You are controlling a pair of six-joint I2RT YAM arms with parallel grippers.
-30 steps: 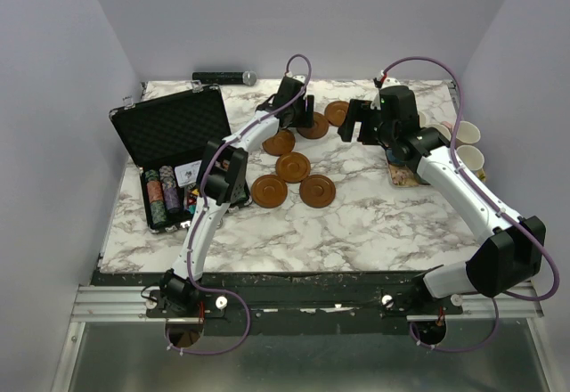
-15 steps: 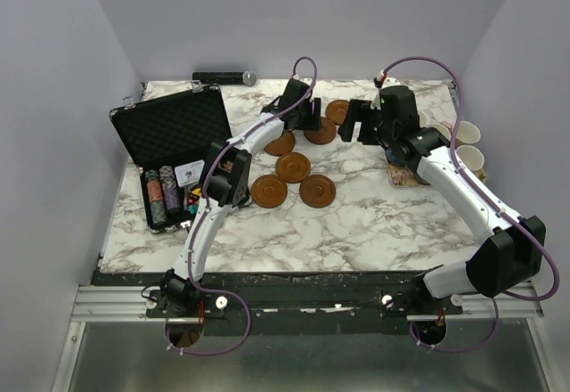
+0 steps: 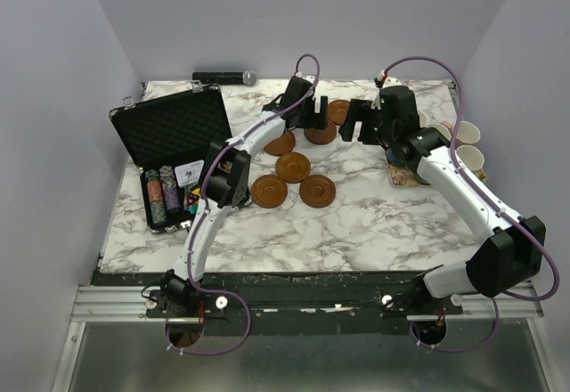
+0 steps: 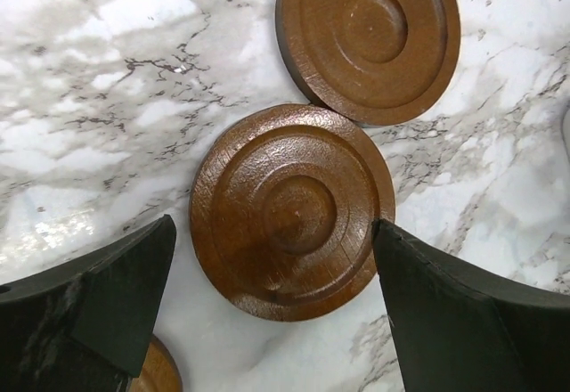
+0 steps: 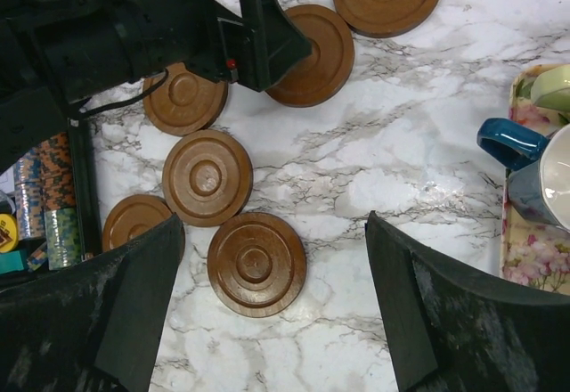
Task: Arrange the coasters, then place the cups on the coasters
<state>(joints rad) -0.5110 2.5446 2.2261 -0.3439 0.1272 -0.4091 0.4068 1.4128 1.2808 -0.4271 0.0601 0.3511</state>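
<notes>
At 9 o'clock on the tabletop [image 3: 356, 223] an open case of poker chips [image 3: 169, 198] stands apart from the work. The coasters are all out and lying flat near the middle: 4 sit in a loose cluster [image 5: 207, 176], some touching, none stacked. At 1 o'clock from that cluster, the 5th coaster [image 4: 292, 209] lies flat between the fingers of the left hand [image 4: 272, 232]. That hand is open and grips nothing. One finger stands clear of the rim and the other is right at it. The 6th coaster [image 4: 367, 36] lies just beside, at 1 o'clock from the 5th.

The right hand [image 5: 274, 223] hovers at 3 o'clock from those 2, fingers spread wide and empty.

The cups [image 3: 469, 142] wait at the 3 o'clock edge on a floral tray [image 5: 525, 263]. A dark blue cup [image 5: 509, 147] shows there, but not all 6 can be counted.

As a judgement, the task is in its 1st half. The coasters are spread but not in a tidy pattern, so some nudging may remain. No cup is on a coaster yet, so all 6 placements are left.
</notes>
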